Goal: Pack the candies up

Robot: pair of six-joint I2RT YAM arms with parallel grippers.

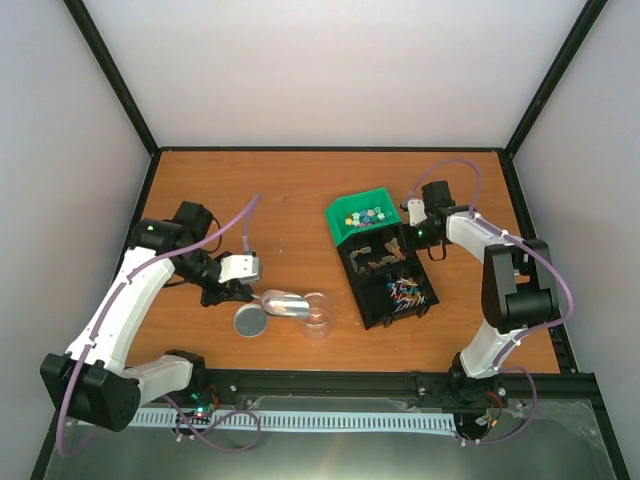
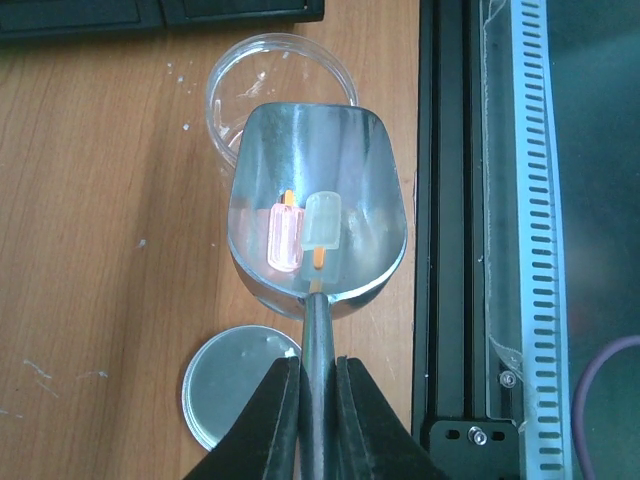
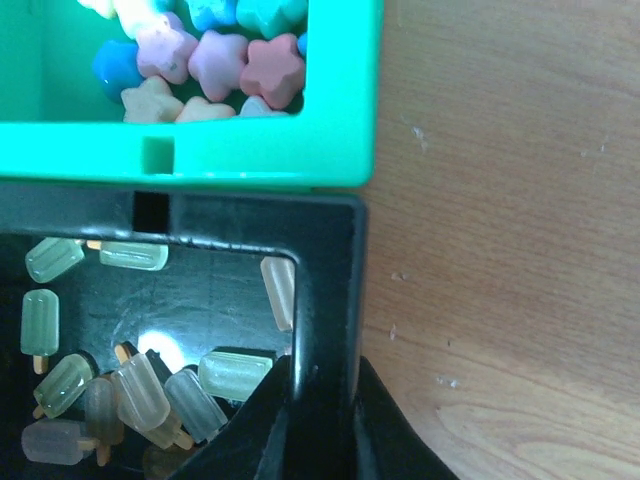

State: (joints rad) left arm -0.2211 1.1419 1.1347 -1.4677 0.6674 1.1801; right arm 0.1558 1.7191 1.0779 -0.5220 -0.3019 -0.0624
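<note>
**Tipping the scoop into the cup**

The left jaws are clamped tight on the thin handle of a metal scoop [image 2: 318,200]. Its front lip hangs over the mouth of a clear cup [image 2: 280,60]. Two lolly-shaped pieces [image 2: 285,235], one pink and one pale green, lie side by side in the bowl. The round lid [image 2: 235,385] lies flat on the counter [image 2: 90,250], just beside the cup.

The right jaws straddle the side wall of the black bin [image 3: 330,280], which holds more pale lolly shapes. The bright star-shaped candies [image 3: 215,65] sit in the green bin [image 3: 250,155], which touches that black bin. None of them are in the scoop or the cup, so the packing looks barely begun.

To pour well, I would lower the nose slowly, with the lip inside the rim. That way the pieces slide in and do not bounce out. The cup looks light, so a knock from the scoop could tip it. From these views it may or may not be touching the rim already.

No brand, label or writing can be read anywhere.
</note>
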